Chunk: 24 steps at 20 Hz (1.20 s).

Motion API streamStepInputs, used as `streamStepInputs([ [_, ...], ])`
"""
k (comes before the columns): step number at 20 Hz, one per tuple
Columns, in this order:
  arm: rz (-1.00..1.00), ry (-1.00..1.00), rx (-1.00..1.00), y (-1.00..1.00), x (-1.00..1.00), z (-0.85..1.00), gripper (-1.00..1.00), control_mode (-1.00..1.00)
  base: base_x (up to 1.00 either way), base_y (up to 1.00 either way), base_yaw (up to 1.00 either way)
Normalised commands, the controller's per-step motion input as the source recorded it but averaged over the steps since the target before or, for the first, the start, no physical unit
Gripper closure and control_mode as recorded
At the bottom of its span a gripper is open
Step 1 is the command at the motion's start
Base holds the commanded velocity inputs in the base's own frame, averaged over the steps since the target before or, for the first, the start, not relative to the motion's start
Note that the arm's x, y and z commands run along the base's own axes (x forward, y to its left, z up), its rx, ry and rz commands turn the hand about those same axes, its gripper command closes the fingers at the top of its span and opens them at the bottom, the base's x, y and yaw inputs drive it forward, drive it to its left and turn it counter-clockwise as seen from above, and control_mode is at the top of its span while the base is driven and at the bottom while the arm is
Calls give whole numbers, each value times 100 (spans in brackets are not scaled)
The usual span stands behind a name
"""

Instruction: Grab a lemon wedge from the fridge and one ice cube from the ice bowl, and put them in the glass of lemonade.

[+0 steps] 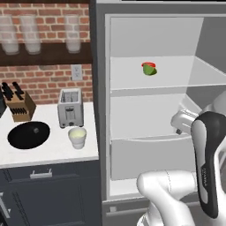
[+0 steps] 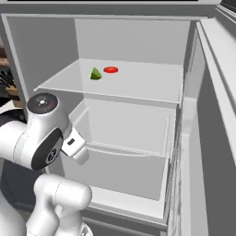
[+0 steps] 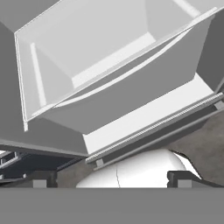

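Your claw (image 3: 111, 179) gapes wide, empty; pinch the tiny, light, slippery yellow-green lemon wedge (image 1: 150, 70), upper centre, by its flat sides.

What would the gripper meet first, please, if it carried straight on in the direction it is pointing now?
Probably the fridge's lower drawer: the open gripper looks down toward it, well below the shelf with the lemon wedge. Depth is unclear.

Toaster (image 1: 70, 107) standing on white counter (image 1: 53, 152), knife block (image 1: 18, 105) sitting left, glasses (image 1: 32, 33) lining shelf, red disc (image 2: 110, 70) lying flat
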Motion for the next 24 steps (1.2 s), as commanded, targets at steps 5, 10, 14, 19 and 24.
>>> streamStepInputs([
  [5, -2, -3, 0, 20, 1, 0, -100, -100, 3, 2, -2],
  [10, 0, -15, 0, 50, -15, 0, -100, -100, 0, 0, 0],
  [14, 0, -20, 2, 26, -46, -7, -100, -100, 0, 0, 0],
  [19, 5, -31, 0, 1, -47, 39, -100, -100, 0, 0, 0],
  [24, 7, -15, -21, 4, -5, 100, -100, -100, 0, 0, 0],
])
